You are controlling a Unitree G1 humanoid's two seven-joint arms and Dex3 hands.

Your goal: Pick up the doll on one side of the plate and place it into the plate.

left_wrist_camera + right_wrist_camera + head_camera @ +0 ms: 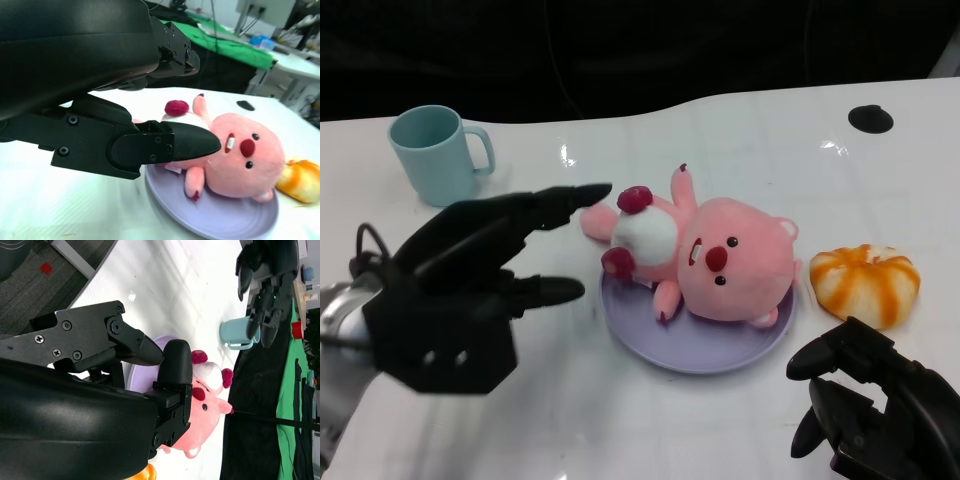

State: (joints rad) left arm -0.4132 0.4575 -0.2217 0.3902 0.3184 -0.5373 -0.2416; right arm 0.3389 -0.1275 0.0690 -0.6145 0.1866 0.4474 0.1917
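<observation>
From the head view we see the pink doll lying on its back on the lilac plate, its head toward 4 o'clock and its feet toward 10 o'clock, one leg reaching past the rim. Our left robot hand sits at 9 o'clock of the plate, released, fingers spread and holding nothing; one fingertip points at the doll's near foot, and we cannot tell whether it touches. Our right robot hand hangs at 5 o'clock of the plate, apart from it, fingers loosely curled around nothing. An orange-and-white striped bun toy rests on the white counter just beside the plate at 3 o'clock. A teal mug stands at 10 o'clock, well apart.

From the left wrist view, our left robot hand fills the frame, its fingers parted, with the doll lying on the plate beyond them.

From the right wrist view, our right robot hand holds nothing; beyond it we see the doll, the mug and the other hand with fingers apart.
</observation>
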